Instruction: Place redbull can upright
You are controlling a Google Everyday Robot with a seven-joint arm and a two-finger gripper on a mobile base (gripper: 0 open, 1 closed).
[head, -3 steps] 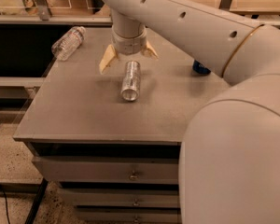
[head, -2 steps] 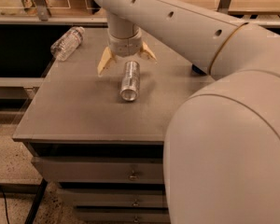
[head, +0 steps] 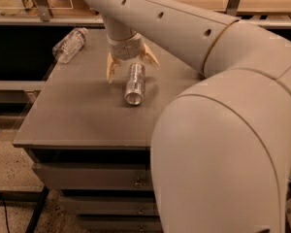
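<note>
The redbull can (head: pixel 135 84) lies on its side near the middle of the grey table (head: pixel 77 115), its silver end facing the camera. Any print on its body is too indistinct to read. The gripper (head: pixel 130 64) hangs directly over the can's far end, with its tan fingers (head: pixel 110 71) spread wide to either side and gripping nothing. A clear water bottle (head: pixel 70 45) lies on its side at the table's far left corner, its label unreadable. Drawers (head: pixel 87 176) sit below the tabletop.
</note>
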